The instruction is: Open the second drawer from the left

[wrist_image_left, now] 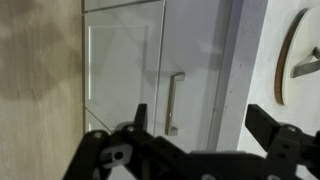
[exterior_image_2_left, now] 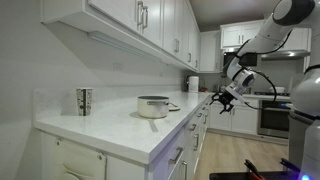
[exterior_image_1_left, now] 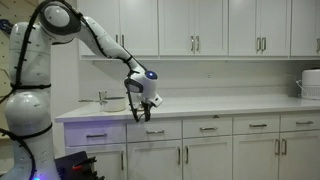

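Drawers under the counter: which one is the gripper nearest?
The second drawer from the left; the gripper hangs just above it.

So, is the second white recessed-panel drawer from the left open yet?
No, the second drawer from the left sits flush with its neighbouring fronts.

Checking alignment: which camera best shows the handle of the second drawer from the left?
The wrist view: the handle sits large ahead of the open hand. In an exterior view it is a tiny bar near the hand. In an exterior view the drawer fronts run edge-on; I cannot single it out.
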Controlling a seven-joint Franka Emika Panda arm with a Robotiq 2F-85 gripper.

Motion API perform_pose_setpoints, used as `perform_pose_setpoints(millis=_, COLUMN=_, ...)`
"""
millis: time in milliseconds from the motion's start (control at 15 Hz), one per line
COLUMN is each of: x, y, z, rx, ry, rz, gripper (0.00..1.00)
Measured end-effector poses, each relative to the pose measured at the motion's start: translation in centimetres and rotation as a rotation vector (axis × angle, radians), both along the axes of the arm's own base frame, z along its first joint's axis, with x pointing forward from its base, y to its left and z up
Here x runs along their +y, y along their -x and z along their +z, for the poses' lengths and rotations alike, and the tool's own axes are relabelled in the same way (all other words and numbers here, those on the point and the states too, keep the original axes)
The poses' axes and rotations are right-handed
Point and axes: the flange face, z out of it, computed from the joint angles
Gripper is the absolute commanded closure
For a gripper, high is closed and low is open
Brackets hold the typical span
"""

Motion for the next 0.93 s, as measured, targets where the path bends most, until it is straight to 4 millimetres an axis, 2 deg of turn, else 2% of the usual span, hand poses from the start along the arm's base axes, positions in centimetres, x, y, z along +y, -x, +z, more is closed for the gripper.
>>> perform_pose_setpoints(millis=333, x=0.8, y=-1.7, z=-3.6, rx=0.033, ry=0.011, rz=-0.028, gripper=0.0)
perform_pose_setpoints(millis=933, x=3.5, y=-4.3, z=-9.0, rx=0.008, ry=-0.009, rz=-0.039, gripper=0.0)
